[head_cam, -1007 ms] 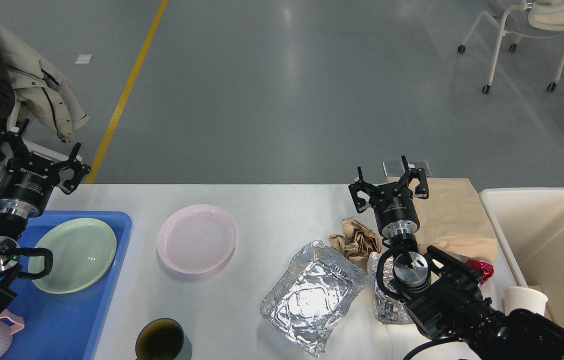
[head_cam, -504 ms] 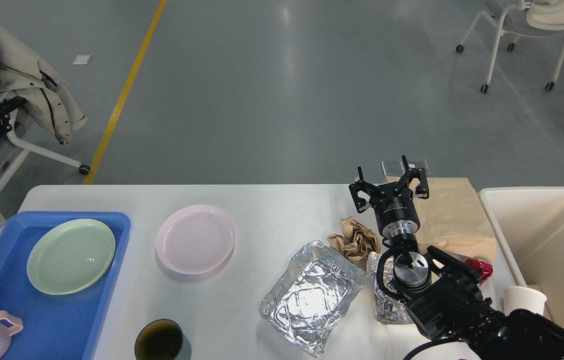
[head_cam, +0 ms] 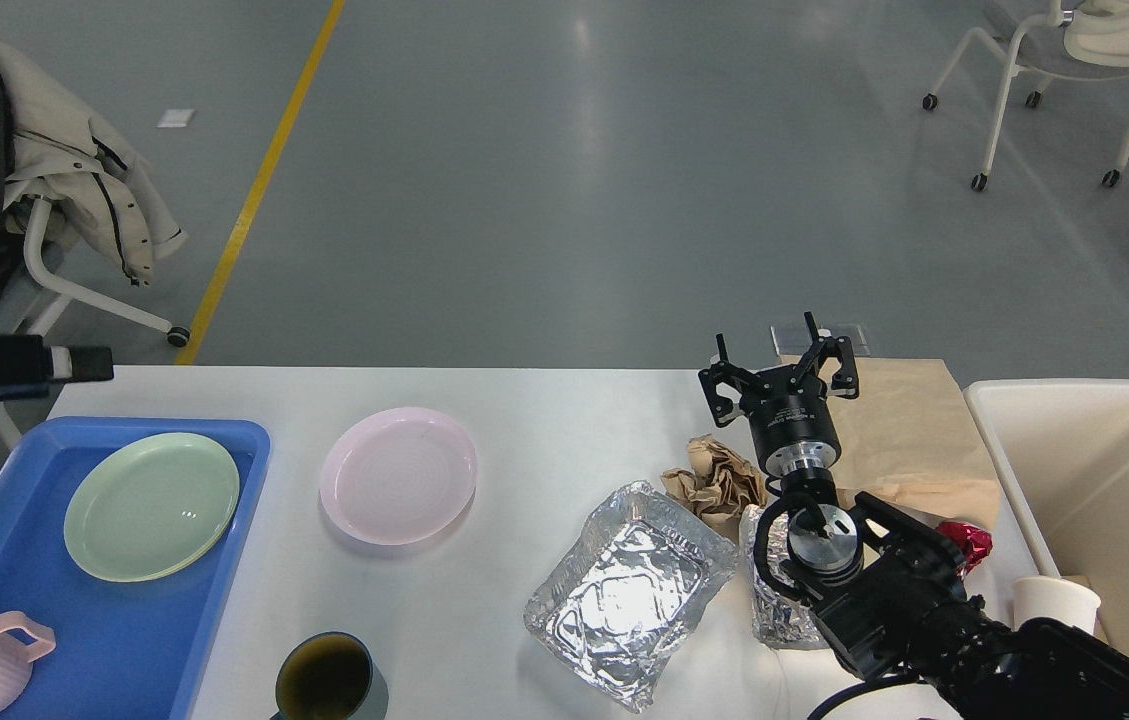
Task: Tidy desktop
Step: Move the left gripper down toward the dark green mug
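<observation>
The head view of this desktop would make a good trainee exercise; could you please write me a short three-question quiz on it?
1. True or false: the green plate lies in the blue tray.
2. Which is nearest the right gripper? A pink plate; B crumpled brown paper; C dark mug.
3. Fill in: the foil tray rests on the white ____.

Key: 1 true; 2 B; 3 desktop.
</observation>
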Robot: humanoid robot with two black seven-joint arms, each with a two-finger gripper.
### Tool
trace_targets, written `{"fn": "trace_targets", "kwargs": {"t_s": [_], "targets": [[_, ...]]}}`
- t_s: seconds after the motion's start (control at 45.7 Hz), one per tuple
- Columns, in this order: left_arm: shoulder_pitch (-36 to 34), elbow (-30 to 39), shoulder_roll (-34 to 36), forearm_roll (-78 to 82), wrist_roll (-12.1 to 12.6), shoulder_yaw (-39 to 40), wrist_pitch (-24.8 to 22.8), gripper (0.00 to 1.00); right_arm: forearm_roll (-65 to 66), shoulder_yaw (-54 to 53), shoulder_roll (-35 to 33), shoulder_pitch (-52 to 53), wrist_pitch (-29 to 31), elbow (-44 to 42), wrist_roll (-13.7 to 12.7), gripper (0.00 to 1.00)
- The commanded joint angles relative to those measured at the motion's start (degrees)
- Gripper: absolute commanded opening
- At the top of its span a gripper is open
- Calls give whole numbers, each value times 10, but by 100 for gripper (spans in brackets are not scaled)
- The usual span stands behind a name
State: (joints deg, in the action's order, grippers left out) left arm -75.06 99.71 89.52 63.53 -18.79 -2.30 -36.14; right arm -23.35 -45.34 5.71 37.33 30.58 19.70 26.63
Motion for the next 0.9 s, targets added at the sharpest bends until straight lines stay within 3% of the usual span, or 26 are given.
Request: {"fn": "trace_targets", "kwargs": {"t_s": [0.0, 0.263, 0.416, 0.591, 0.723, 0.81, 0.832, 0.876], "targets": [[17, 13, -71, 101, 28, -29, 0, 100, -1, 0, 0, -1, 1, 1, 0, 100], [23, 13, -221, 183, 130, -75, -21, 100, 1, 0, 0, -1, 0, 2, 0, 100], [-17, 13, -246, 181, 132, -87, -65, 100, -1, 0, 0, -1, 0, 2, 0, 100], [-120, 11, -261, 150, 97, -176, -85, 100, 1, 0, 0, -1, 0, 2, 0, 100], [-246, 9, -274, 82, 63, -311, -82, 100, 1, 0, 0, -1, 0, 2, 0, 100], [-356, 6, -305, 35, 16, -436, -72, 100, -1, 0, 0, -1, 0, 2, 0, 100], [-411, 5, -329, 13, -10, -502, -55, 100, 1, 0, 0, -1, 1, 2, 0, 100], [-457, 5, -359, -9, -35, -566, -28, 100, -1, 0, 0, -1, 1, 2, 0, 100]]}}
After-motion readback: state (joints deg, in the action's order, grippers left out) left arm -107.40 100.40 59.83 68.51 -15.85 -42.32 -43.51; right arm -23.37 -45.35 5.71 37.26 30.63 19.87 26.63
